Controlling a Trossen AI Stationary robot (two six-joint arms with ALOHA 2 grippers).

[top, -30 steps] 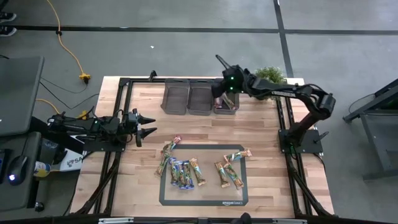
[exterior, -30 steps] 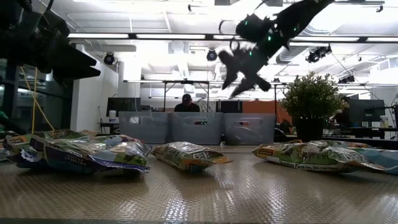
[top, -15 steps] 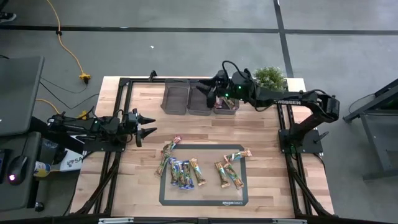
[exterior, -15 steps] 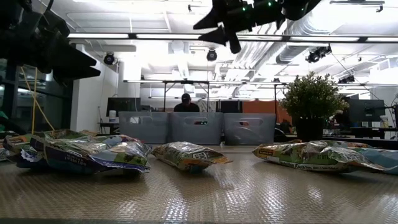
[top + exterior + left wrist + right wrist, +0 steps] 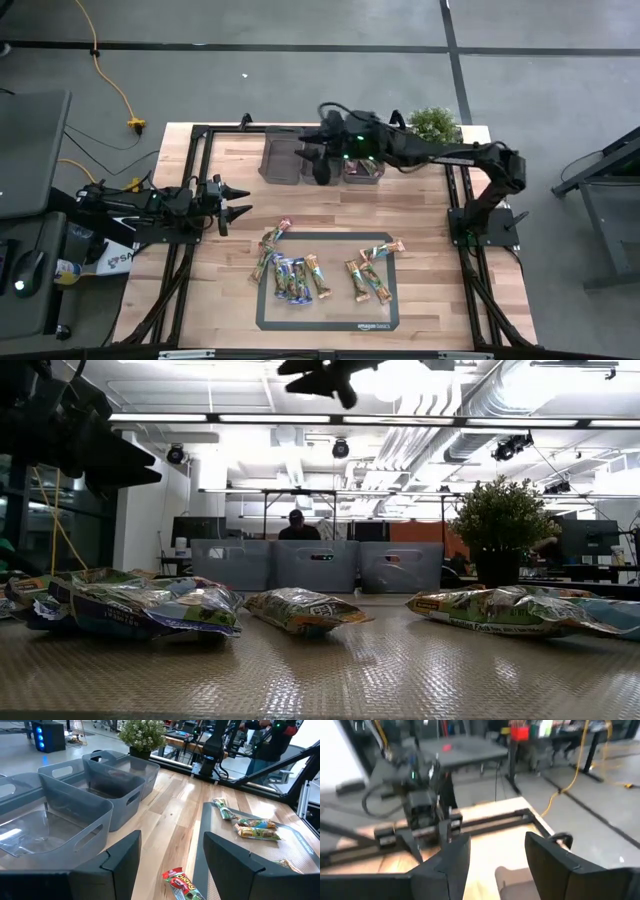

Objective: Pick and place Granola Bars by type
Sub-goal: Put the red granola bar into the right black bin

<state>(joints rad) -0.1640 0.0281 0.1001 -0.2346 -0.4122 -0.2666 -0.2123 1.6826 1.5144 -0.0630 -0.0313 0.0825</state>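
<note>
High view: right gripper (image 5: 308,157) fingers spread, empty, above bins (image 5: 283,160); Granola Bars (image 5: 293,275) bunched, some touching.

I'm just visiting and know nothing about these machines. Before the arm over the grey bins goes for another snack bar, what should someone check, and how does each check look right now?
1. Right tool empty and open: ok; the right wrist view shows its fingers apart with nothing between them.
2. Left tool out of the way: ok; it waits open at the table's left edge, apart from the bars.
3. Granola Bars left to sort: ok; several lie on the black mat and beside it.
4. Bars separate enough to grip: not ok; the left group overlaps.
5. Bins have room: ok; the arm covers part of them, but the left bin is plainly empty.
</note>
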